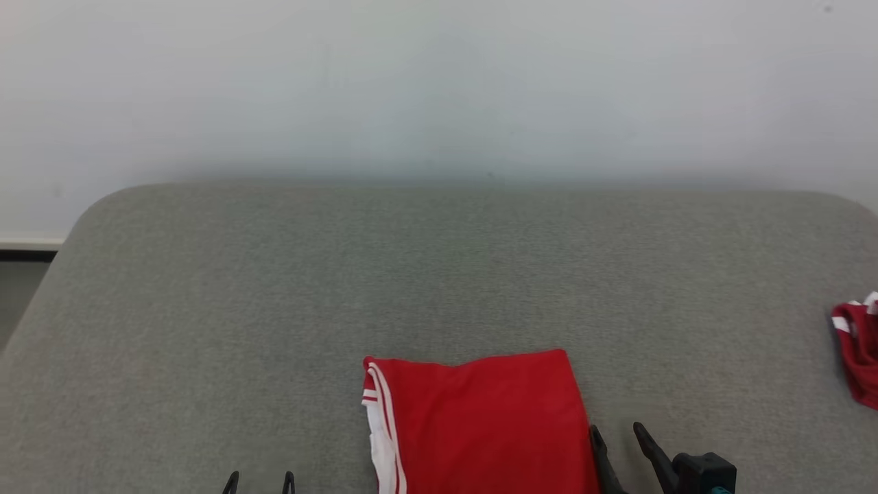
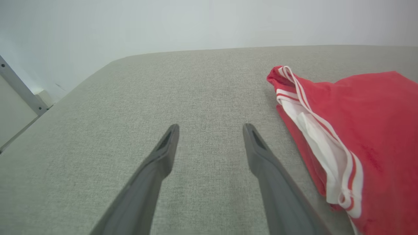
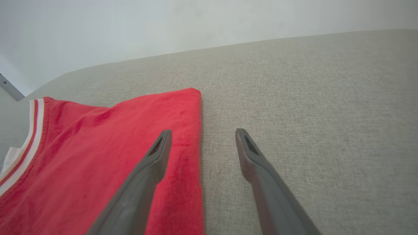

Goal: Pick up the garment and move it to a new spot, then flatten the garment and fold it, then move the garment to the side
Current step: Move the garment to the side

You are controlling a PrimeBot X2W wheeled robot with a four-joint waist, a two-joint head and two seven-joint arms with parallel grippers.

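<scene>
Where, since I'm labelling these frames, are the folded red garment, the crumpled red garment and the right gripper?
folded red garment [image 1: 480,418], head view, middle of its top face.
crumpled red garment [image 1: 861,353], head view, its red cloth.
right gripper [image 1: 615,429], head view, midway between its two fingers.

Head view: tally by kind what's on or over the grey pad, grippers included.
Red garments: 2, the folded red garment and the bunched red garment at the right edge.
Grippers: 2, the left gripper and the right gripper, both open.
Total: 4.
</scene>
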